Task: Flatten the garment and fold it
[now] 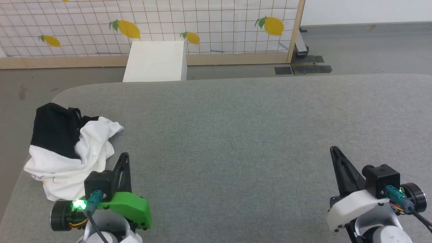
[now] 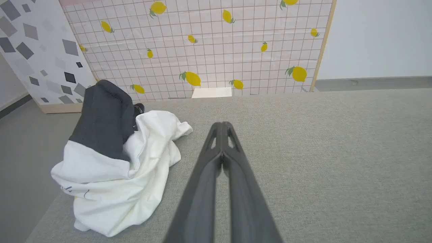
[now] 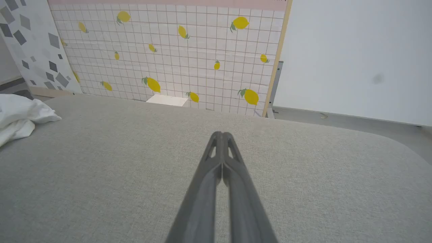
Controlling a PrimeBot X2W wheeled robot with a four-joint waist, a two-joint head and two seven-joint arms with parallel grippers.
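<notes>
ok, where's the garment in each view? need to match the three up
Head view: garment crumpled at lower left, near the grey surface's left edge, beside the left pincer.
Left wrist view: garment left of centre, left of that shut pincer.
Right wrist view: a white fold of it at the left edge.
Shared landmark: white box at the foot of the lemon-print panel.

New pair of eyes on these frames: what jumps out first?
The garment, a crumpled black-and-white heap at the left edge of the grey table, just left of the left gripper. Both grippers are shut and hold nothing; the right gripper is far off to the right. Behind stands a lemon-print panel.
</notes>
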